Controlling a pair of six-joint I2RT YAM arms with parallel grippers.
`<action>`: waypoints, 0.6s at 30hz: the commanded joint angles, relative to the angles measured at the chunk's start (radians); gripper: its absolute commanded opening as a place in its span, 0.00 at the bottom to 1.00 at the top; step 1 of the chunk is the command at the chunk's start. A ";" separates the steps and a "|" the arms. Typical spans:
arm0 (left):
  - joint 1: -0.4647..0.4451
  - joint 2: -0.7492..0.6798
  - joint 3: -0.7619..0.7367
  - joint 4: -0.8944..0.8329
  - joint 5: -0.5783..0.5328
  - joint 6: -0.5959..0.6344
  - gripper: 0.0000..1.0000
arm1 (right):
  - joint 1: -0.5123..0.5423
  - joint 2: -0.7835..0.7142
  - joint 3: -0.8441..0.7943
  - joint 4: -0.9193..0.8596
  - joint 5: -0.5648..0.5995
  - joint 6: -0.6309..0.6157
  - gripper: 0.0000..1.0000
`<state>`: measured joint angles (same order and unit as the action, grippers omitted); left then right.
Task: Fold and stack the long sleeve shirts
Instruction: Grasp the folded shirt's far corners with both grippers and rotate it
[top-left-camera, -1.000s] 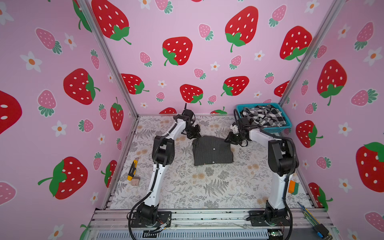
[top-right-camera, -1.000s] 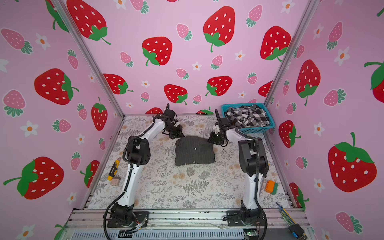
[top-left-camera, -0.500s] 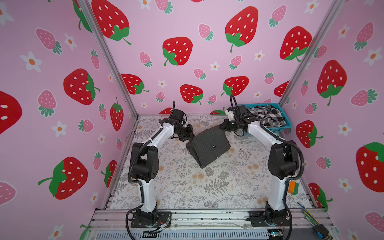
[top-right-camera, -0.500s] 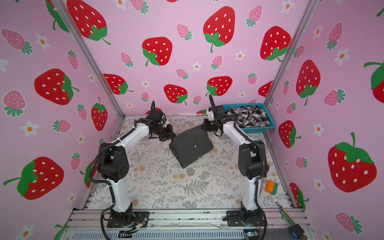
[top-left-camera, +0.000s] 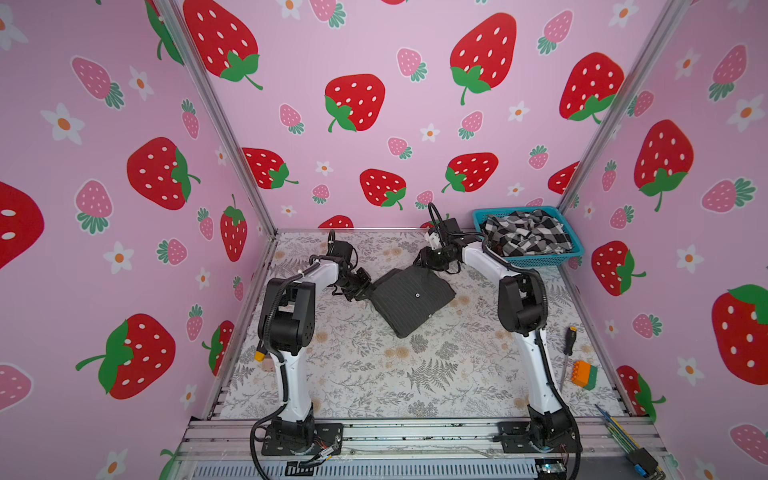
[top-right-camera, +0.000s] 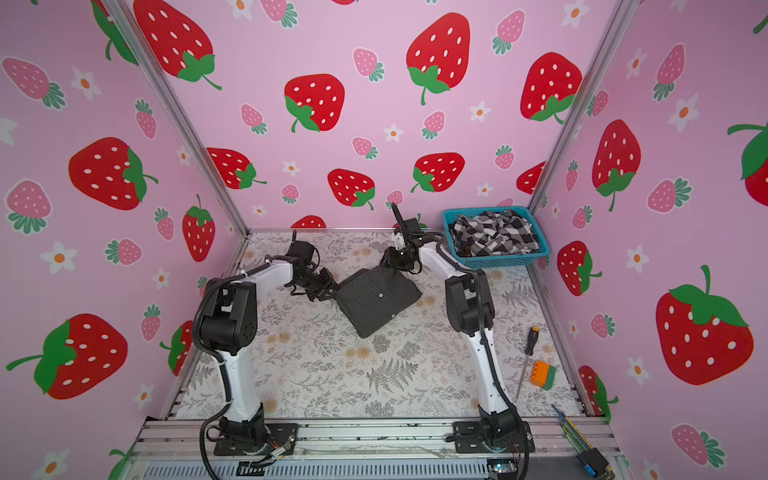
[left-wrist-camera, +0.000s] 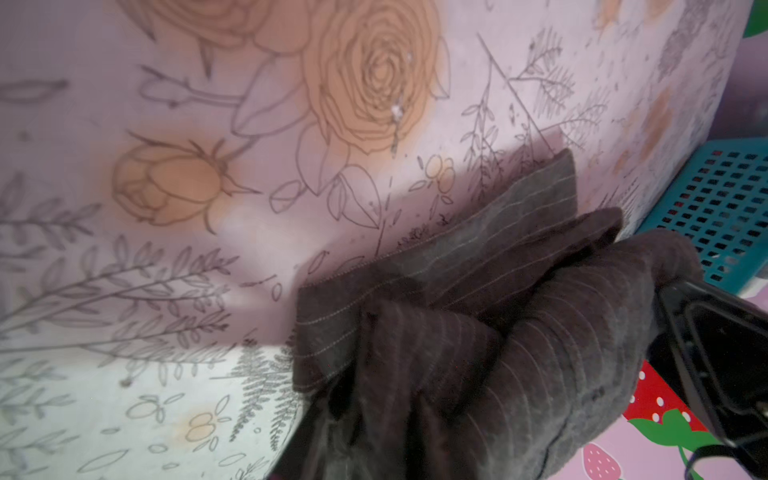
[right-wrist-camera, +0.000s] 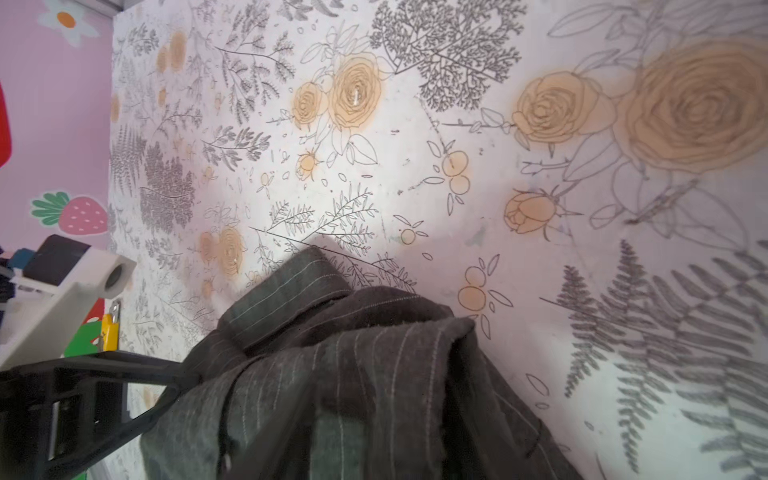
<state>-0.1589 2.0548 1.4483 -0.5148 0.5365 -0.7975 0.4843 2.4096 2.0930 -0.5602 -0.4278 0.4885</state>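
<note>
We find both top views bright and evenly lit, sharp at the centre, with the corner post (top-left-camera: 218, 116) leaning outward toward the upper left. Shadows beneath the arms are soft. In the left wrist view the pinstriped shirt (left-wrist-camera: 498, 353) is blurred close up, shading the table (left-wrist-camera: 124, 395) pinkish; the right wrist view looks crisper.

Pinstriped shirt (top-left-camera: 411, 297): matt woven cloth, faintly fuzzy. Checked shirt (top-left-camera: 525, 232): crumpled cloth. Basket (top-left-camera: 540, 261): rigid perforated plastic. Tabletop (top-left-camera: 374, 365): smooth matt printed sheet. Arm shells (top-left-camera: 297, 386): glossy white, matt black plastic. Front rail (top-left-camera: 415, 432): brushed metal.
</note>
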 joint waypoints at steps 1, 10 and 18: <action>0.003 -0.033 0.073 -0.047 0.010 0.029 0.59 | -0.007 -0.055 0.047 -0.076 0.077 -0.039 0.70; -0.057 -0.181 0.241 -0.289 -0.170 0.085 0.47 | 0.020 -0.373 -0.161 -0.131 0.293 -0.141 0.70; -0.179 -0.071 0.209 -0.152 -0.046 0.032 0.18 | 0.153 -0.644 -0.627 0.024 0.270 -0.154 0.39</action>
<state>-0.3588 1.8973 1.6638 -0.6781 0.4614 -0.7441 0.5934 1.7634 1.5749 -0.5682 -0.1638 0.3538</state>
